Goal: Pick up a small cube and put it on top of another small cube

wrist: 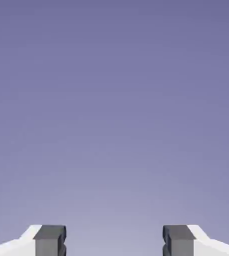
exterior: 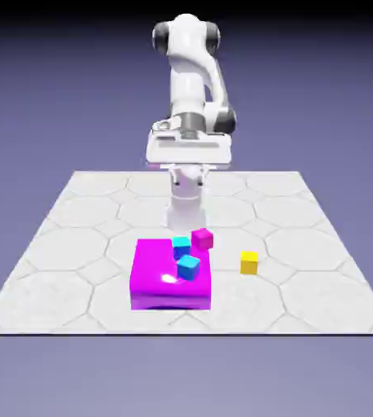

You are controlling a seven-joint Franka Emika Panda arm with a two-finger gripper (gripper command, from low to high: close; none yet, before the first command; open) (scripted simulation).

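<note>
Grey fingertips (wrist: pixel 50 239) of the Franka arm's gripper (wrist: pixel 114 240) stand apart at the bottom of the hand view, with nothing between them but plain blue-violet backdrop. Seen from the exterior view, the white hand (exterior: pixel 188 149) is raised high above the table (exterior: pixel 76 220), its fingers showing small at the lower edge of the flat hand body, and the arm (exterior: pixel 191 73) rises behind it to a rounded shoulder near the top of the frame.

Below, on the pale tiled tabletop, a large flat magenta block (exterior: pixel 153 281) lies toward the near edge. One cyan cube (exterior: pixel 188 266) rests tilted on the block's top, while a second cyan cube (exterior: pixel 181 245) sits at the block's far edge, just beside a small magenta cube (exterior: pixel 202 239) at its far corner toward the exterior view's right.

The small yellow cube (exterior: pixel 249 262) sits alone on the bare table, to the exterior view's right of the magenta block and clear of it, untouched and well below the raised, empty gripper.
</note>
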